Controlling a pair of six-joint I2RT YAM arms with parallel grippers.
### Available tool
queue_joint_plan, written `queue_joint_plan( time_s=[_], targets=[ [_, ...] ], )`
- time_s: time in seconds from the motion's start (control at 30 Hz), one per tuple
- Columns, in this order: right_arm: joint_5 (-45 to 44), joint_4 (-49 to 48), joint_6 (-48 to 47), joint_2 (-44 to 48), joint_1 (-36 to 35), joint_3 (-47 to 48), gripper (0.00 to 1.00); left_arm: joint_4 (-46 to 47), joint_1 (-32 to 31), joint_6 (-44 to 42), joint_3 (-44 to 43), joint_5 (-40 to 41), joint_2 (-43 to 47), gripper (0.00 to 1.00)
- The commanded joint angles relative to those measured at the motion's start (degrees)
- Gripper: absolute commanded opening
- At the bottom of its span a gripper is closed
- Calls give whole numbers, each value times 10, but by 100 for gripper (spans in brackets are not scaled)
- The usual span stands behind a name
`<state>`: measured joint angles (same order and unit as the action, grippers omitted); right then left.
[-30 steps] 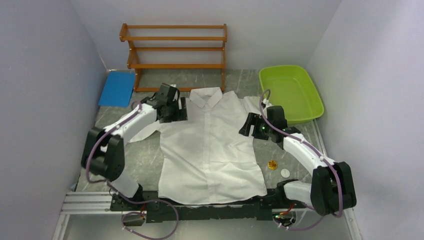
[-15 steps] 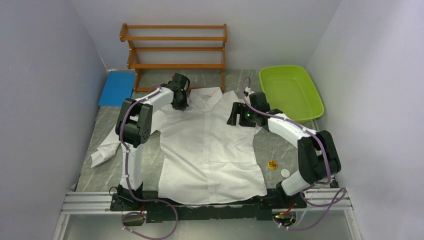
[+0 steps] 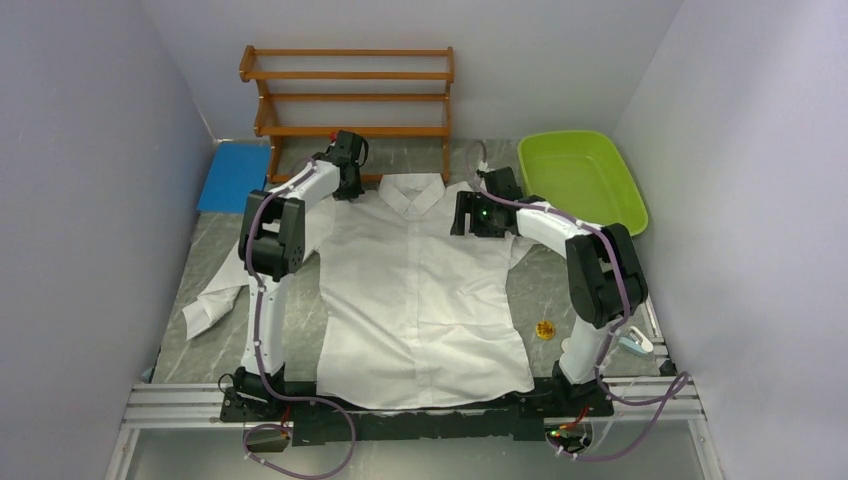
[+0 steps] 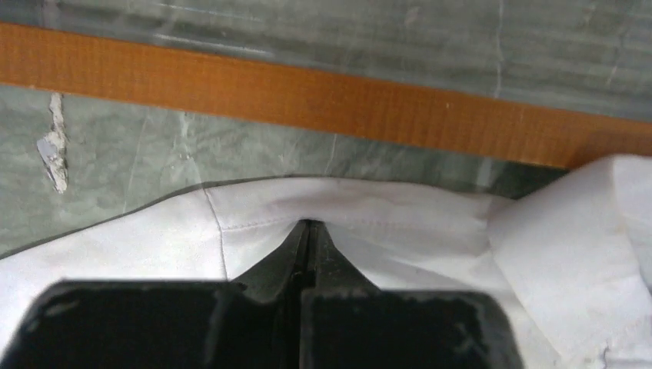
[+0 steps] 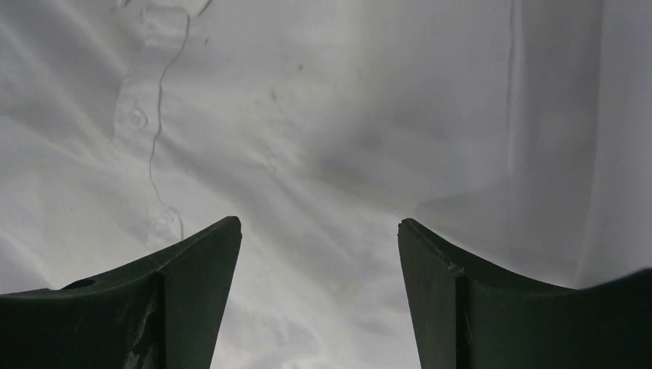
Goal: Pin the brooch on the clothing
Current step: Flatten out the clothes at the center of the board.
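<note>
White shirt [image 3: 425, 290], thin, crumpled, front-up on table [image 3: 215, 235].
Left gripper [image 4: 309, 227] jaws clamped on its shoulder; right gripper [image 5: 319, 231] jaws apart above it.

The left hand [image 4: 309, 224] is carried from the sleeve side of the shirt [image 3: 420, 290] up to the shoulder beside the collar, close to the bottom rail of the wooden rack [image 3: 350, 130]. Its fingers [image 4: 286, 257], spread wide a second ago, are now pressed together on a fold of the white fabric. The left arm is stretched far forward. The right hand [image 3: 468, 215] is moved inward from the opposite sleeve to the shoulder across the collar, and its elbow is raised higher over the desk [image 3: 545, 295].
</note>
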<state>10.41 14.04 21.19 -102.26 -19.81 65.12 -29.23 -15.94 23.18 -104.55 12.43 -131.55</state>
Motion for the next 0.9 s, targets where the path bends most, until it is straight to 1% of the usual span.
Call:
queue_joint_plan(
  time_s=[0.0,0.17,0.23,0.3,0.37,0.5,0.63,0.73,0.77,0.87],
  targets=[
    [-25,5,-26,-40,5,71,79,-43,1,-27,-45,44,-60,3],
    [-22,17,-36,-87,4,129,79,-48,2,-41,-71,84,-80,3],
    [-15,15,-37,-96,5,140,79,-65,2,-42,-87,107,-86,3],
    [-6,16,-36,-99,4,145,79,-66,3,-40,-76,107,-75,3],
    [6,7,-33,-91,4,135,79,-40,1,-42,-34,90,-43,4],
    [23,-7,-27,-62,5,100,79,-2,0,-31,44,53,40,17],
    [27,-16,-22,-30,4,61,79,1,-3,-17,103,32,113,41],
    [24,-18,-20,-5,4,31,79,6,-6,-8,152,17,167,56],
    [22,-20,-19,4,4,19,79,4,-6,-6,165,7,185,60],
    [8,-22,-15,43,4,-16,79,14,-10,-2,218,-36,250,70]
  ],
)
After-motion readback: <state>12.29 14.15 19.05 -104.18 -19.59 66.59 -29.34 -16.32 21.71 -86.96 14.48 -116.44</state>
